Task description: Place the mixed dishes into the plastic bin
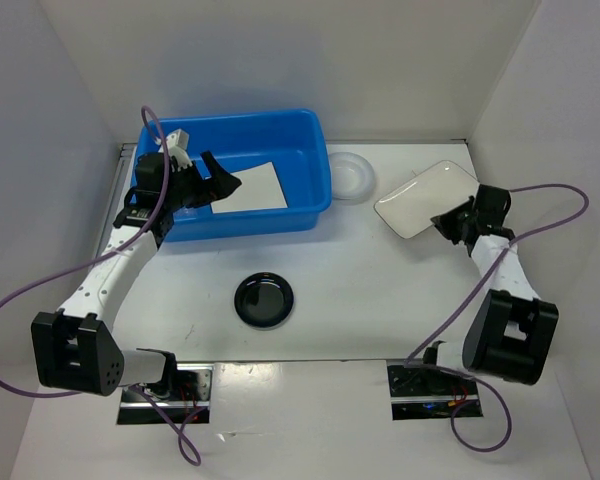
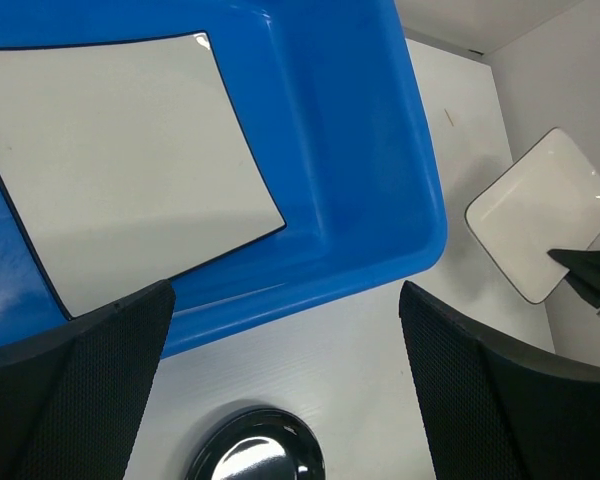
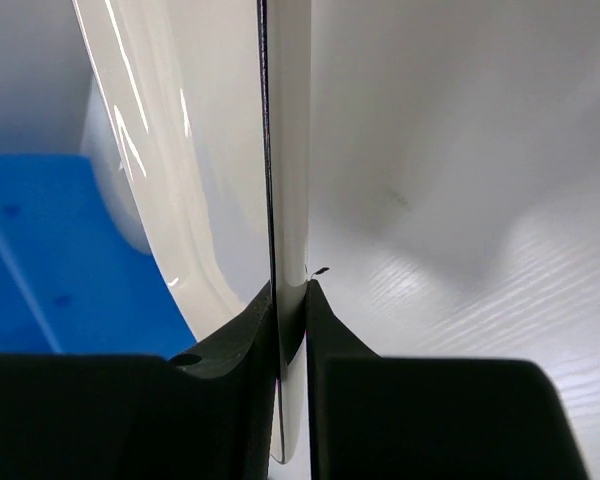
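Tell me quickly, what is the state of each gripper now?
Left gripper: open, holding nothing.
Right gripper: shut on the pale plate.

The flat white table surface [image 1: 380, 300] extends beneath the left gripper [image 1: 217, 172] and the right gripper [image 1: 450, 220]. The plain white rear wall panel [image 1: 330, 60] stands beyond both. The white left side panel [image 1: 40, 150] and the white right side panel [image 1: 550, 100] stand outboard of them. Lighting is even, with soft shadows.
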Motion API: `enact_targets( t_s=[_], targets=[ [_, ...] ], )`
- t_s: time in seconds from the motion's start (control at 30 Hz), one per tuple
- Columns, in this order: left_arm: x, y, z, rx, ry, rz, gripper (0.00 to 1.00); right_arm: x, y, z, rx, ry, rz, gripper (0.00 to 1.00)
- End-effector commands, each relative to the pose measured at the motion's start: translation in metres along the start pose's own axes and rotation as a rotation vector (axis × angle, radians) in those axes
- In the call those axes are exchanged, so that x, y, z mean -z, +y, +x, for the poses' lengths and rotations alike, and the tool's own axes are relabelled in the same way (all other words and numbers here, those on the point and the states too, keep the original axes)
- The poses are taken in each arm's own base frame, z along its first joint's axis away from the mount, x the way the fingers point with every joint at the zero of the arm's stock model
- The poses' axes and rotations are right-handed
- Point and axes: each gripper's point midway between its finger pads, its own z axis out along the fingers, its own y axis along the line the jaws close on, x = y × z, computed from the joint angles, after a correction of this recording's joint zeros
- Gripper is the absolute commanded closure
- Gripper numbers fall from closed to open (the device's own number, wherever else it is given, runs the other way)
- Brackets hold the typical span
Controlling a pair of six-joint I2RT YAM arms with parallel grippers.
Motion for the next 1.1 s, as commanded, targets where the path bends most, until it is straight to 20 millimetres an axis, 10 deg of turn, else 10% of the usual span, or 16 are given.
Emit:
enact_targets(
  t_s=[0.0, 0.23, 0.43, 0.77, 1.07],
  targets=[
    [0.006, -0.011, -0.011, -0.041, -0.046, 0.041, 0.0, 0.033, 0.074, -0.005, 0.077, -0.063, -0.244, 1.0],
    [0.003, -0.008, -0.01, -0.027, -0.043, 0.029, 0.0, 0.106, 0.188, 0.009, 0.24, -0.094, -0.515, 1.0],
    [0.012, -0.016, -0.016, -0.028, -0.068, 0.044, 0.0, 0.13, 0.271, 0.049, 0.423, -0.019, -0.66, 1.0],
    [0.027, -0.021, -0.014, -0.014, -0.08, 0.052, 0.0, 0.08, 0.36, 0.122, 0.605, 0.131, -0.717, 1.0],
    [0.04, -0.018, -0.003, -0.007, -0.066, 0.033, 0.0, 0.018, 0.393, 0.196, 0.717, 0.224, -0.715, 1.0]
  ],
)
